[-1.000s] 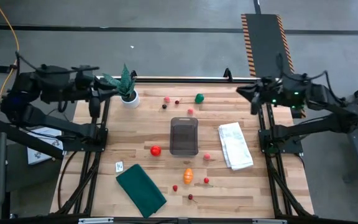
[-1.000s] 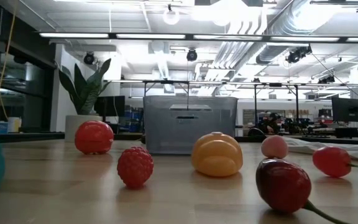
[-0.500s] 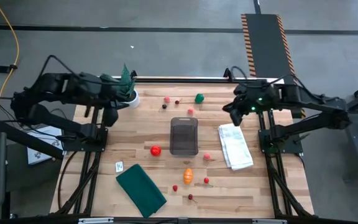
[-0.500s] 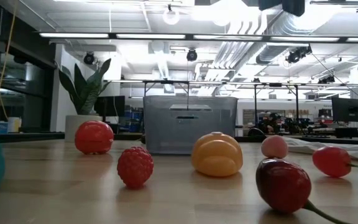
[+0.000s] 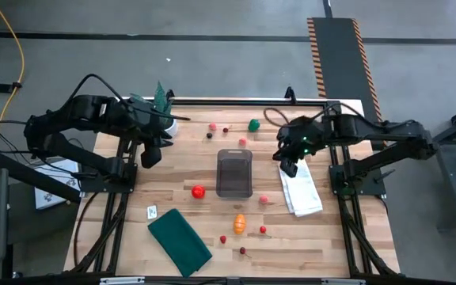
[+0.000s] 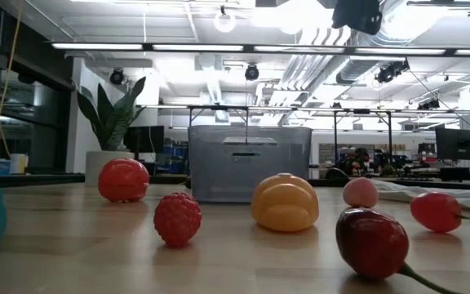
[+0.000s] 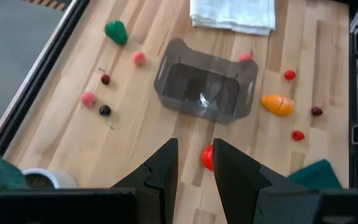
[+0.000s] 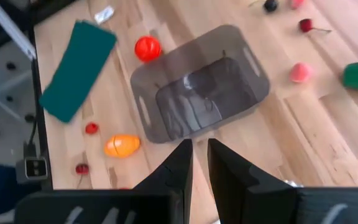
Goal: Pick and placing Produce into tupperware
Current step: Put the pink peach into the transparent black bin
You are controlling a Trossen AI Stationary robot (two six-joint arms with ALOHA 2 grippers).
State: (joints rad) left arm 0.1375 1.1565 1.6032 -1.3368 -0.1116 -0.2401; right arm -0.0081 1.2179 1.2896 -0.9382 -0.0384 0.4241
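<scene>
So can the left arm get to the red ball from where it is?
Probably yes. The left gripper hangs over bare table, the red ball sits in the open beside the container, and nothing lies between them.

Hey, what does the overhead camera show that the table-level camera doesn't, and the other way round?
Only the high view shows the left gripper near the potted plant, the right gripper over the white cloth's far end, the green toy, and that the tupperware is empty. Only the low view shows the room's ceiling lights and the raspberry's bumpy texture. Both show the tupperware, red ball, orange piece and dark green cloth.
</scene>
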